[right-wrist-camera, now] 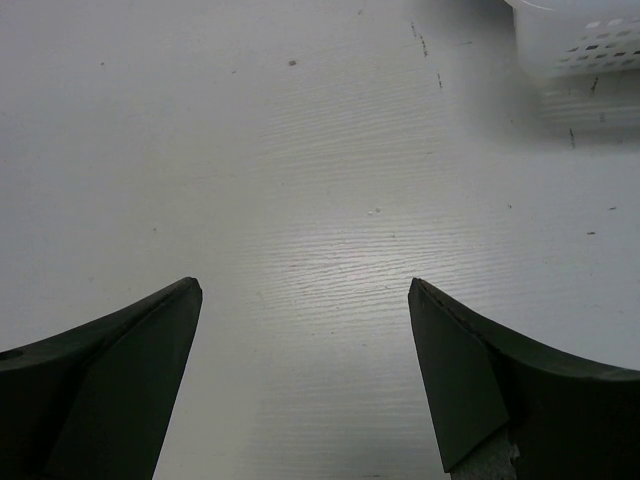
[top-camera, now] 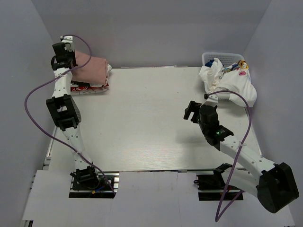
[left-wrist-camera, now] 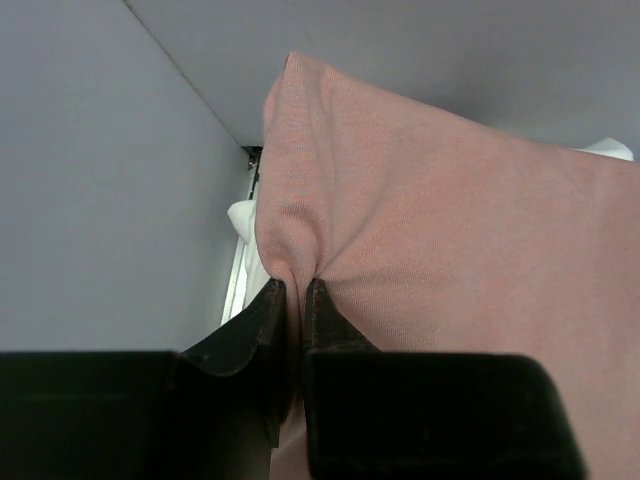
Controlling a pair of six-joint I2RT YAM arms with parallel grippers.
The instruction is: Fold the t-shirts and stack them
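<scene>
My left gripper (top-camera: 72,61) is at the far left corner, shut on a fold of the dusty-pink t-shirt (top-camera: 92,70). The pink cloth (left-wrist-camera: 430,230) fills the left wrist view, pinched between the black fingers (left-wrist-camera: 262,320). It lies on top of a stack of folded tees (top-camera: 90,88) with a white edge (left-wrist-camera: 243,222) showing beneath. My right gripper (top-camera: 191,111) is open and empty above the bare table (right-wrist-camera: 330,200), right of centre. White t-shirts (top-camera: 227,82) with cartoon prints spill from the basket at the far right.
A white plastic mesh basket (top-camera: 222,57) stands at the back right; its corner shows in the right wrist view (right-wrist-camera: 585,40). Grey walls enclose the table on three sides. Purple cables loop from both arms.
</scene>
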